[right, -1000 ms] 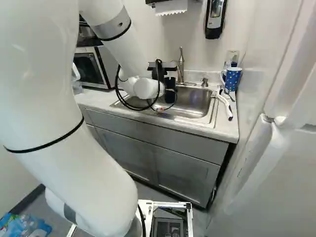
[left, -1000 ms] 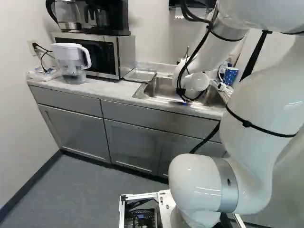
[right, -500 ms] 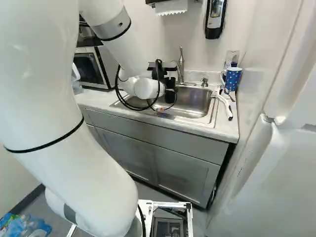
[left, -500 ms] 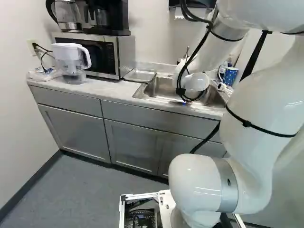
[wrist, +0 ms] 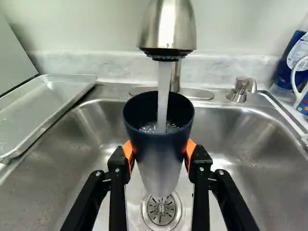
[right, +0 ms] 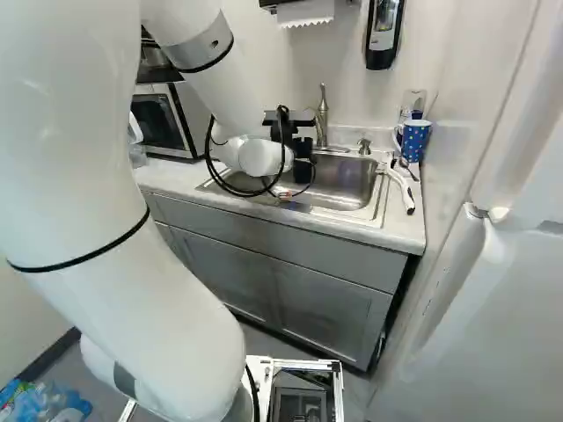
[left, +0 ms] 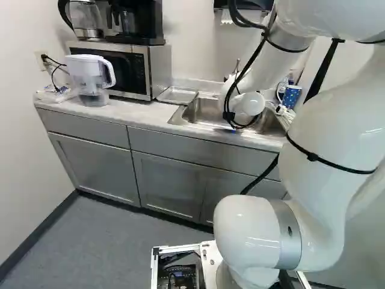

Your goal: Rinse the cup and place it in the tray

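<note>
In the right base view my gripper [right: 303, 167] hangs over the sink near the faucet. The wrist view shows the gripper [wrist: 160, 155] shut on a dark blue cup [wrist: 156, 142], its orange pads [wrist: 190, 147] against opposite sides. The cup is upright, its mouth under the faucet head [wrist: 167, 28]. A stream of water falls into the cup, and bubbling water shows inside. Beside the sink lies a shallow metal tray [wrist: 45, 108], also seen left of the sink in the left base view [left: 177, 95].
Below the cup is the steel sink [wrist: 250, 159] with its drain [wrist: 162, 210]. A spotted blue mug [right: 413, 141], a bottle and a white-handled tool [right: 405, 189] stand or lie right of the sink. The microwave [left: 120, 69] and a pitcher [left: 91, 78] are farther left.
</note>
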{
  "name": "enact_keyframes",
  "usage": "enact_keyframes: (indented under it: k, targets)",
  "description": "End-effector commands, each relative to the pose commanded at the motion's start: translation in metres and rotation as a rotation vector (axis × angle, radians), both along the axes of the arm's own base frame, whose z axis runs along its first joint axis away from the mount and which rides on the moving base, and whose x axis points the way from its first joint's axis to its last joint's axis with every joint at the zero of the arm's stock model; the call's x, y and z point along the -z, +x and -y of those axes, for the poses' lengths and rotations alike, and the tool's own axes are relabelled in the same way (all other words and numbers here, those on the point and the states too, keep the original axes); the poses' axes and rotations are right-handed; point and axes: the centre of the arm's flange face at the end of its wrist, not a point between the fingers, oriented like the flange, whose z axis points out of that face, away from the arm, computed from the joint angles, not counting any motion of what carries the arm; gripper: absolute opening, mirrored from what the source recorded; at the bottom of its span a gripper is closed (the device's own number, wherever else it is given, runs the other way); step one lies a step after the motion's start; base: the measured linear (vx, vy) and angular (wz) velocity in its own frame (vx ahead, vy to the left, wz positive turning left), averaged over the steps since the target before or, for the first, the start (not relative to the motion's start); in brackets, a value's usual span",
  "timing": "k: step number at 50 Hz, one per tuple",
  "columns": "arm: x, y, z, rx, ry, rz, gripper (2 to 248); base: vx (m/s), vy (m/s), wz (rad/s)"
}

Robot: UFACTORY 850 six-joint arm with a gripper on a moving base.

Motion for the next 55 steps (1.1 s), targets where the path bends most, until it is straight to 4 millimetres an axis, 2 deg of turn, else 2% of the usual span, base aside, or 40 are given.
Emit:
enact_keyframes:
  k: [55]
  targets:
    - [0.0, 0.0, 0.0, 0.0, 0.0, 0.0, 122, 0.0, 0.0, 0.0]
